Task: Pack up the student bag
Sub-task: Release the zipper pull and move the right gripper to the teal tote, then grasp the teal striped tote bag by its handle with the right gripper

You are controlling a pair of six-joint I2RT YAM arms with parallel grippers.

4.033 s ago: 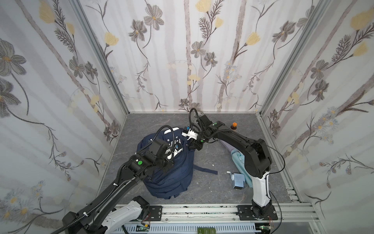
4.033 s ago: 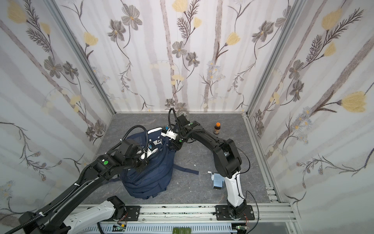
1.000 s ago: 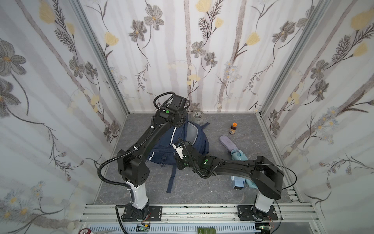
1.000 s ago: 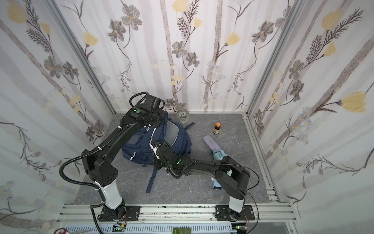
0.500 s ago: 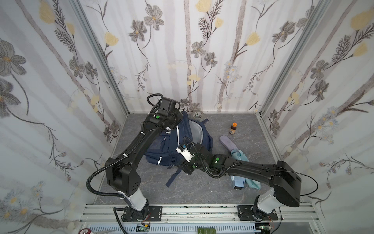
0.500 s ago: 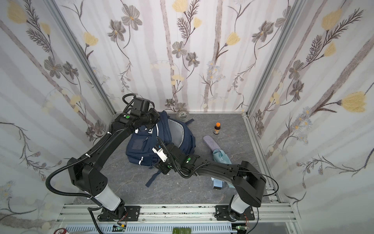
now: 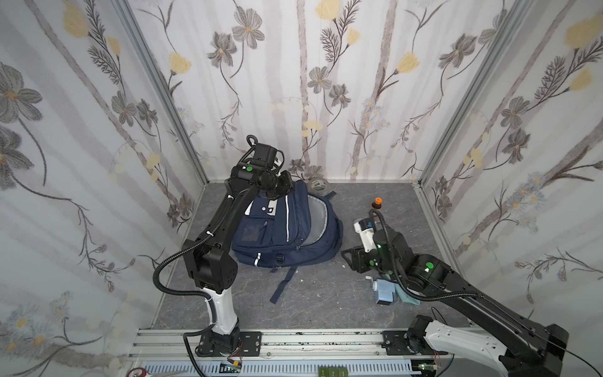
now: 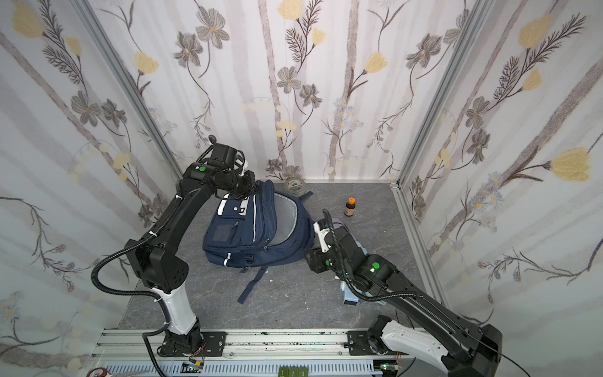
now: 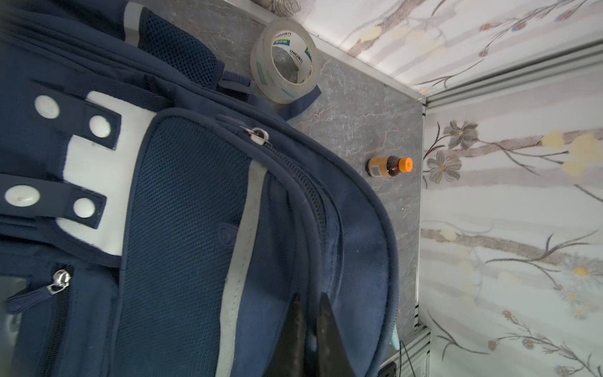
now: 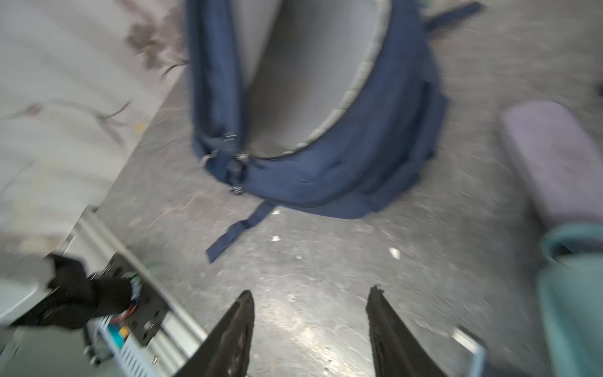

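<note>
Pinching the navy student bag (image 9: pixel 182 228) by the piped edge of its front flap, the left fingers (image 9: pixel 329 339) are pressed together with fabric caught between them. That flap stands raised off the back panel, so the pale lining (image 7: pixel 318 212) shows in both top views, while the bag's base rests on the grey table (image 10: pixel 310 277). Beyond the tips of these fingers, past the bag's curved rim, a roll of clear tape (image 9: pixel 284 62) sits against a bag strap. Farther off to the side of it, a small brown bottle with an orange cap (image 9: pixel 388 166) stands apart from everything.

The right fingers (image 10: pixel 235 333) are spread wide with nothing between them, hovering over bare table. The bag's gaping mouth lies straight ahead of them, clearly apart, and a loose strap (image 10: pixel 241 228) trails from the bag toward them without reaching. Off to one side of these fingers lie a lilac roll (image 10: pixel 551 156) and something teal (image 10: pixel 571 293), both too blurred to name.
</note>
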